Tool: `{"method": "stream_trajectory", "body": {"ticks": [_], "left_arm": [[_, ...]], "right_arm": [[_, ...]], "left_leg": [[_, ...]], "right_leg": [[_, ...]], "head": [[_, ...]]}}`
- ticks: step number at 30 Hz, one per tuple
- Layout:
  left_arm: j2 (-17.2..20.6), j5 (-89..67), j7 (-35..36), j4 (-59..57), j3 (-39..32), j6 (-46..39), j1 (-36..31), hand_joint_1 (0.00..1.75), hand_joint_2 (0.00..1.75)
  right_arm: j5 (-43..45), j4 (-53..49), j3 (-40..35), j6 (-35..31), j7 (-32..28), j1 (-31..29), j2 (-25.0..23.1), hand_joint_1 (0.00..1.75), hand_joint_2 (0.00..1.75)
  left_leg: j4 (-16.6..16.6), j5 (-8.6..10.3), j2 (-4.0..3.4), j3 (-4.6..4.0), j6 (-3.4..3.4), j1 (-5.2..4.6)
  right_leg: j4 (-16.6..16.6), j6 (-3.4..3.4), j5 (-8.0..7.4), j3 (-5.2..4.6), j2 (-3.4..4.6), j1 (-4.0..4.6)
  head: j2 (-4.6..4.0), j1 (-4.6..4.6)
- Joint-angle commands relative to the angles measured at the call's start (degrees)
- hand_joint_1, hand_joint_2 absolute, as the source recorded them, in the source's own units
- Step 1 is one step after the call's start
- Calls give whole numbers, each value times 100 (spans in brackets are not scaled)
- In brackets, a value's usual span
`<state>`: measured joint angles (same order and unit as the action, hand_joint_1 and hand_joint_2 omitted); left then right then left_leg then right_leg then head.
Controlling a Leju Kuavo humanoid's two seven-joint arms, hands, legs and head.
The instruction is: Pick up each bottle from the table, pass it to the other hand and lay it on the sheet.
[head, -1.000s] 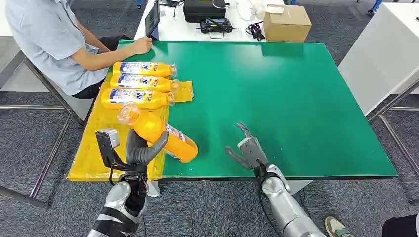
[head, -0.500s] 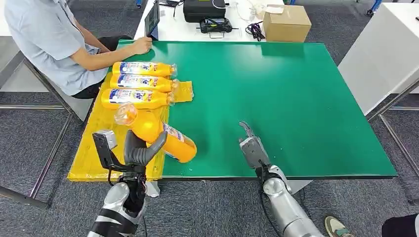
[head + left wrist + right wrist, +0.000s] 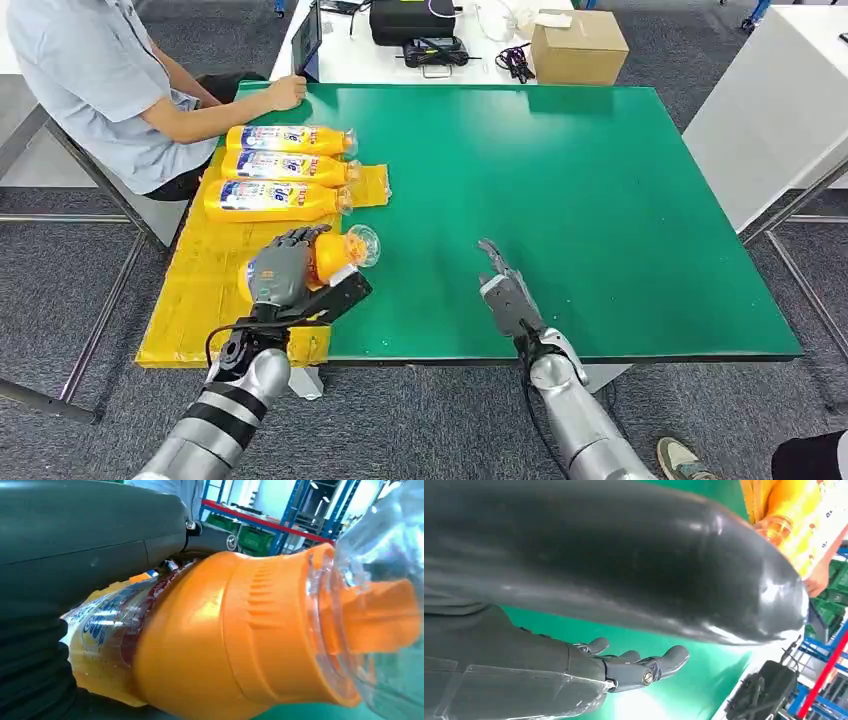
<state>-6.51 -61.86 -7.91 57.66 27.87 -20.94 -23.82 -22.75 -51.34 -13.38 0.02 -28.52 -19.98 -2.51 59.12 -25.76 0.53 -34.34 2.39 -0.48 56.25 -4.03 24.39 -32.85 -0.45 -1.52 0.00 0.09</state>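
The bottle [image 3: 330, 255] is orange with a clear cap and a printed label, lying sideways with its cap toward the green surface [image 3: 600, 200]. The left robot hand [image 3: 283, 268] grasps it around the body, over the near edge of the yellow sheet [image 3: 190, 300]. Three more bottles [image 3: 285, 168] lie side by side on the sheet's far part, while the right robot hand [image 3: 505, 290] is released, fingers extended, above the surface.

Blue-and-white labels on the bottles [image 3: 280, 168], print too small to read
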Motion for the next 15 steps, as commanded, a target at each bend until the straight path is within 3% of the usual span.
{"method": "stream_trajectory", "body": {"ticks": [1,4,15], "left_arm": [[255,-221,253,-820,60,376,-583,175,175],[220,-353,459,-1385,157,918,-880,175,175],[49,-509,447,-2879,336,1407,-1334,175,175]], "right_arm": [[-22,-49,300,63,0,-41,-24,0,0],[-70,14,315,104,8,-98,-69,0,0],[-125,322,246,167,-6,-356,-193,0,0]], "left_leg": [[-3,-6,-9,23,-22,15],[3,-5,-9,16,-21,14],[0,1,-8,11,-10,8]], "right_leg": [[-6,30,3,24,7,17],[1,30,2,15,8,16],[0,17,0,10,8,9]], "head": [[0,2],[0,2],[0,0]]}}
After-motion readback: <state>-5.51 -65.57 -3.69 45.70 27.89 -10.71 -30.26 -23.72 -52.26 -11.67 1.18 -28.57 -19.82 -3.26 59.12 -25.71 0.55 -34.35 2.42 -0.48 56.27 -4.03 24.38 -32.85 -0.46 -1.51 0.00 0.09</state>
